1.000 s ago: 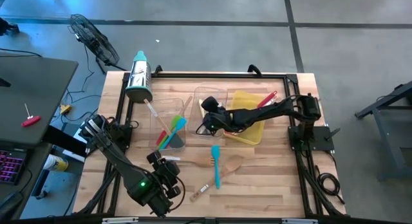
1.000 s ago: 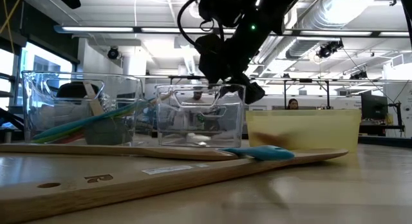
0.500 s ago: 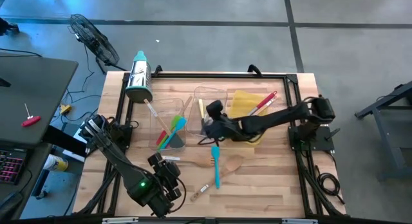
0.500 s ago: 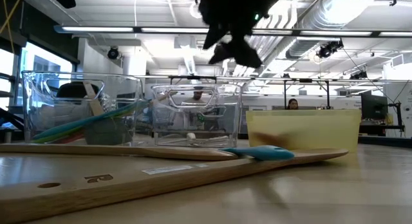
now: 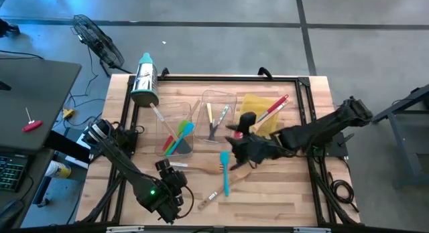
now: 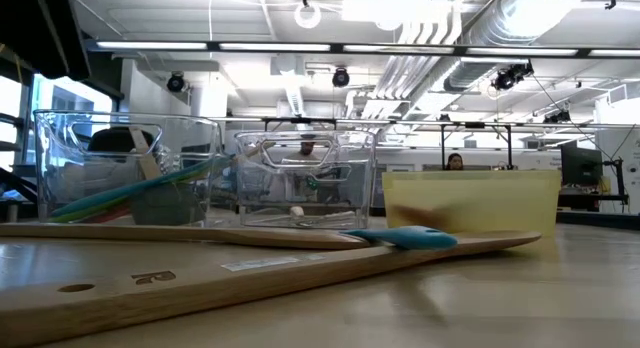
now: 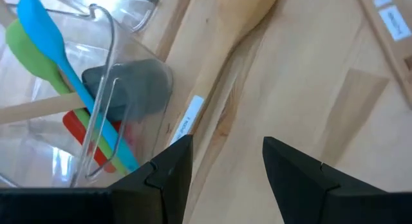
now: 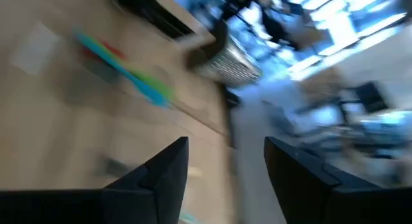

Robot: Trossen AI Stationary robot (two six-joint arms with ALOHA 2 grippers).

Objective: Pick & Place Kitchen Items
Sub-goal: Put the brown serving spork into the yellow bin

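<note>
A teal spatula [image 5: 224, 174], a wooden fork [image 5: 220, 167] and a wooden spoon [image 5: 241, 171] lie on the table's middle. The wooden fork [image 7: 222, 63], with a white label, lies beside the left clear bin [image 5: 175, 129], which holds red, green, teal and grey spatulas [image 7: 58, 69]. The middle clear bin [image 5: 218, 112] holds two small utensils. A red spoon [image 5: 275, 104] rests in the yellow bin [image 5: 258, 116]. My left gripper [image 5: 173, 176] [image 7: 228, 166] hovers open over the labelled fork's handle. Above the teal spatula's head, my right gripper [image 5: 233, 152] [image 8: 225, 166] is open and empty.
A steel cylinder with a teal cap [image 5: 144, 79] lies at the far left corner. The end of the wooden spoon's handle lies near the front edge. Bare wood stretches along the near right of the table [image 5: 281, 193].
My right gripper has risen from over the middle clear bin and swung toward the table's near edge, rolling as it went; it has left the low view. Two utensils now show in that bin. My left gripper has sunk a little toward the table.
</note>
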